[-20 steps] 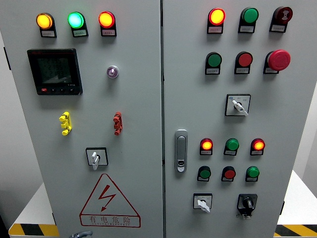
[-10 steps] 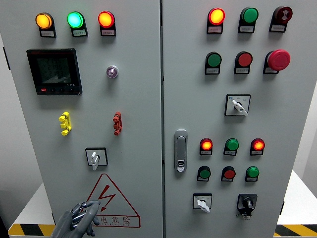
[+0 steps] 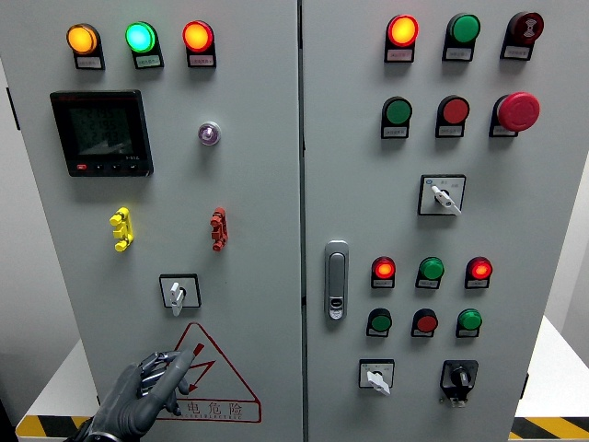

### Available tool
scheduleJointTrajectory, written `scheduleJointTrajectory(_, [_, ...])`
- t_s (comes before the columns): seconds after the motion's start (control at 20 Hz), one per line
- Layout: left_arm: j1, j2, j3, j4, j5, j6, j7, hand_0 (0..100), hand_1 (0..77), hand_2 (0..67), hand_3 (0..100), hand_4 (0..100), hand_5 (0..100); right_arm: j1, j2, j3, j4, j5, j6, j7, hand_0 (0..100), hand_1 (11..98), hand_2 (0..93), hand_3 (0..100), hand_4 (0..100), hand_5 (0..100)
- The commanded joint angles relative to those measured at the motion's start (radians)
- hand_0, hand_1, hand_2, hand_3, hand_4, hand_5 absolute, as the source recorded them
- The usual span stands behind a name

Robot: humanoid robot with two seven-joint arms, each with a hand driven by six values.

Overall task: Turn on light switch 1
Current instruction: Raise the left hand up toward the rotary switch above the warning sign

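A grey control cabinet fills the head view. On its left door a small white rotary switch (image 3: 178, 293) sits in a black square frame, its knob pointing down. My left hand (image 3: 173, 366) comes up from the lower left. It is in front of the red lightning warning triangle (image 3: 204, 376), below the switch and apart from it. Its grey fingers (image 3: 158, 370) are loosely stretched up and to the right and hold nothing. The right hand does not show.
Above the switch are a yellow toggle (image 3: 121, 228), a red toggle (image 3: 218, 228), a black meter (image 3: 101, 133) and three lit lamps (image 3: 139, 38). The door handle (image 3: 337, 279) and several buttons and selector switches (image 3: 442, 195) are on the right door.
My left hand has come into view from the bottom edge and risen toward the rotary switch, now covering the left corner of the warning triangle. Nothing on the panel has changed.
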Motion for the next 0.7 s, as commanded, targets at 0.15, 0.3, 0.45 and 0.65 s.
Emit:
scheduleJointTrajectory(0.15, [-0.058,0.011,0.0,-0.021,0.002,0.041,0.097,0,38.6,38.4,80,98,73,0.0,0.0007,0.0,0.0,0.0,0.0,0.0,0,19.8,0.0,20,19,10])
scheduleJointTrajectory(0.3, [-0.075,0.014,0.0,-0.023,0.003,0.071,0.131,0,38.6,38.6,80,98,72,0.0,0.0007,0.0,0.0,0.0,0.0,0.0,0,19.8,0.0,20,19,10])
scheduleJointTrajectory(0.45, [-0.082,0.013,0.001,-0.021,0.006,0.117,0.137,0,39.3,38.8,80,98,72,0.0,0.0007,0.0,0.0,0.0,0.0,0.0,0,19.8,0.0,20,19,10])
scheduleJointTrajectory(0.65, [-0.102,0.016,0.001,-0.021,0.011,0.16,0.137,0,45.5,39.7,80,99,72,0.0,0.0007,0.0,0.0,0.0,0.0,0.0,0,19.6,0.0,20,19,10])
